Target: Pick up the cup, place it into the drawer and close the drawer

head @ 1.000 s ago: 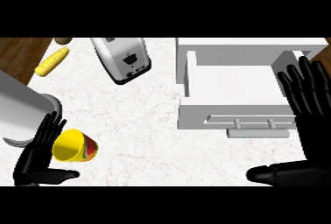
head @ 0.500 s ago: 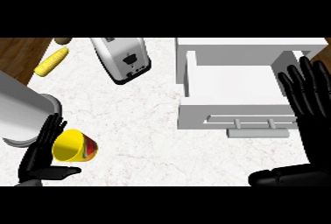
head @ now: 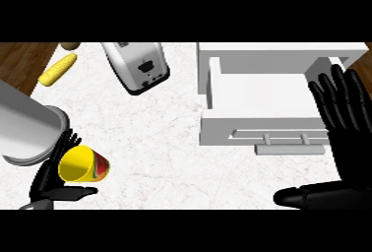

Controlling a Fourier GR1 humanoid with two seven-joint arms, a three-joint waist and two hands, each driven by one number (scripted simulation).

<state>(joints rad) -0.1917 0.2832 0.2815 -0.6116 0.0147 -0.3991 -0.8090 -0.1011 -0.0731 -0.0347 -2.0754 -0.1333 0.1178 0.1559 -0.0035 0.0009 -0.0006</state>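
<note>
Bench: the bench (head: 160,147) is a pale, marbled white top filling most of the view; dark wood floor (head: 22,64) shows past its edge at about 10 o'clock and again in the far corner at 2 o'clock.
Cup: the yellow cup (head: 81,165) stands upright at about 8 o'clock, its open mouth facing up, with a red and green patch on its outer wall.
Left hand: the left hand (head: 54,179) sits at the cup's left, fingers (head: 67,142) rising behind the rim and the thumb reaching out under it; they cup round it without being closed on it, and whether they touch it I cannot tell.
Right hand: the right hand (head: 347,123) stands at 3 o'clock, fingers straight and spread, holding nothing, lying over the drawer's right side; its thumb points left at about 5 o'clock.
Drawer: the white drawer (head: 254,93) is pulled open at about 2 o'clock, its bar handle (head: 280,138) facing the lower edge.
Toaster: a silver toaster (head: 138,66) lies at an angle at about 11 o'clock, well apart from the cup.
Corn: a yellow cob of corn (head: 58,69) rests at the bench's edge at 10 o'clock, with a small brown thing (head: 70,46) just above it.
Grey container: a grey cylindrical container is at 9 o'clock, just above the cup.
</note>
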